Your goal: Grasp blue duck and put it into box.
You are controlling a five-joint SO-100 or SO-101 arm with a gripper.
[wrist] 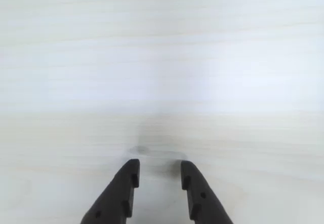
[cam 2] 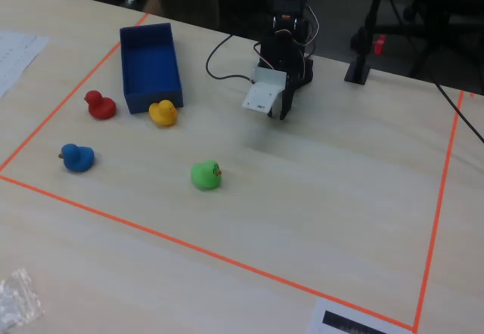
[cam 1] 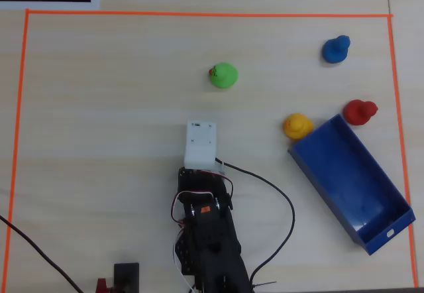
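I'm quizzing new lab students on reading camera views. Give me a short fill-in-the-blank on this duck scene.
1. In the overhead view, the duck touching the box is ____.
2. The box holds ____ ducks.
3. In the overhead view, the blue duck lies farther from the box than the ____ duck.
4. The gripper holds ____.

Missing words: yellow; no; red; nothing

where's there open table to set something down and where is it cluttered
In the overhead view, the whole left half of the table, from the orange tape to the arm, is bare. Crowded: the right side, where the yellow duck and red duck sit by the box, blue duck above.
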